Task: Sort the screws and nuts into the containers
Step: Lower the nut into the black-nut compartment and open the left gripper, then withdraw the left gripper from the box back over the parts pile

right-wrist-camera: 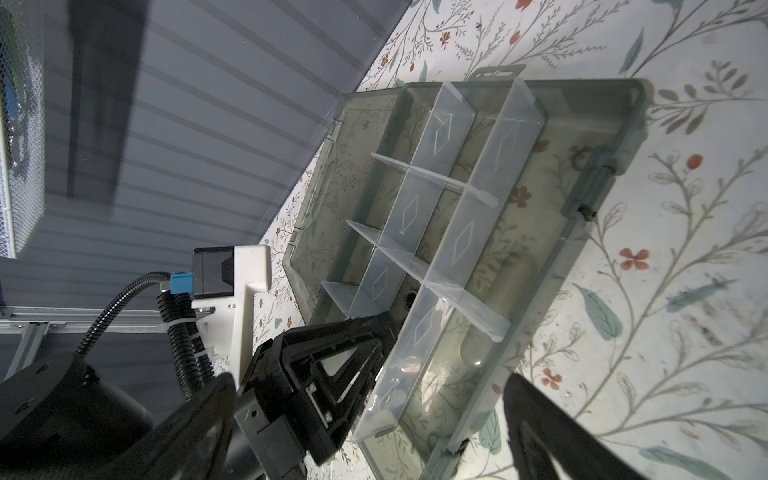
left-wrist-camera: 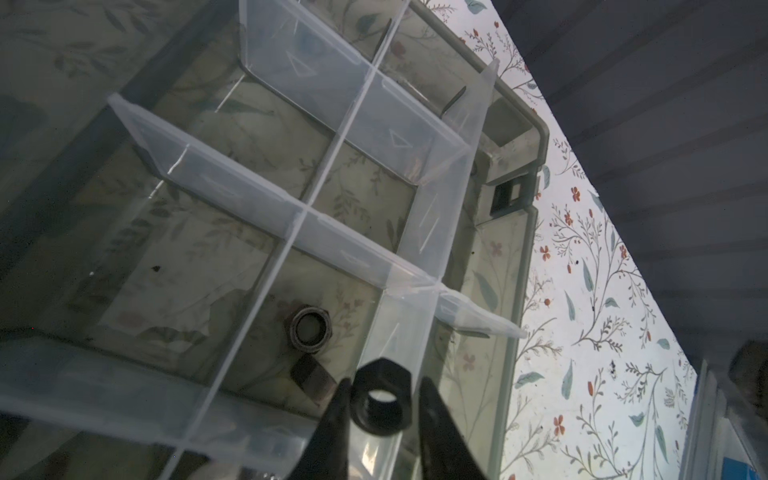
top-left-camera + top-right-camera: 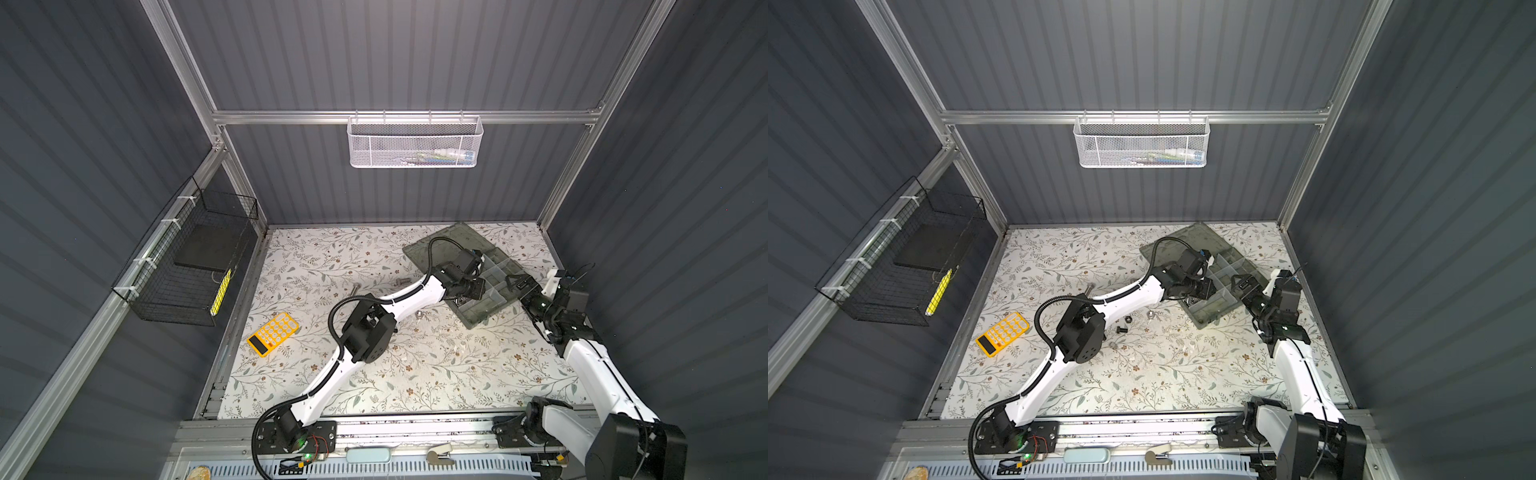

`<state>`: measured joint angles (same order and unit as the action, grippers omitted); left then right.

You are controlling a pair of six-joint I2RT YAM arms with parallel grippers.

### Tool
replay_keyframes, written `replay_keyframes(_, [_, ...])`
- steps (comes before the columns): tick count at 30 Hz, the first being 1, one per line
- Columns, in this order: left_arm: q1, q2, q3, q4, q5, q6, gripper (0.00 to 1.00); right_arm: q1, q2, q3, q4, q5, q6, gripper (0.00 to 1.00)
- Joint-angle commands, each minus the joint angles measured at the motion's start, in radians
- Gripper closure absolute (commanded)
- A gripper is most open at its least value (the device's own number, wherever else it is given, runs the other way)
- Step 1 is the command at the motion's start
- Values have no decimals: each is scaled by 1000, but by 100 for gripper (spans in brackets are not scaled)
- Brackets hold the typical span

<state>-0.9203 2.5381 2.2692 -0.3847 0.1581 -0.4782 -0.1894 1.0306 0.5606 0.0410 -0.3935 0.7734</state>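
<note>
Beside the left arm's elbow [image 3: 1079,332], a top view shows you a black screw [image 3: 1121,330] and a loose black nut [image 3: 1128,319] on the surface [image 3: 1142,374]. Farther out, over the organizer case [image 3: 478,316], your left gripper [image 2: 384,380] hides its jaws from both top views. The left wrist view shows them narrow about a second black nut [image 2: 380,405], grip unclear, near a compartment [image 2: 357,320] holding dark nuts. Your right gripper [image 3: 513,283] has its jaws wide at the case's edge.

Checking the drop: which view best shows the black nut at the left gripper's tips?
Left wrist: the black nut shows close up at the left gripper. Both top views hide it behind that arm; right wrist shows only the gripper's back.
</note>
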Motion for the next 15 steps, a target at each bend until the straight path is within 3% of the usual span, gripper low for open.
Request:
replay_keyframes(1, [16, 11, 39, -6, -1, -13, 68, -4, -9, -17, 52, -29, 23, 1])
replay_keyframes(9, [24, 6, 59, -20, -8, -22, 61, -5, -39, -25, 34, -15, 4, 1])
replay_keyframes(13, [34, -40, 16, -19, -12, -22, 48, -5, -61, -32, 28, -7, -2, 1])
replay_keyframes(15, [41, -62, 7, -32, -11, -22, 46, -4, -74, -41, 30, -4, -5, 1])
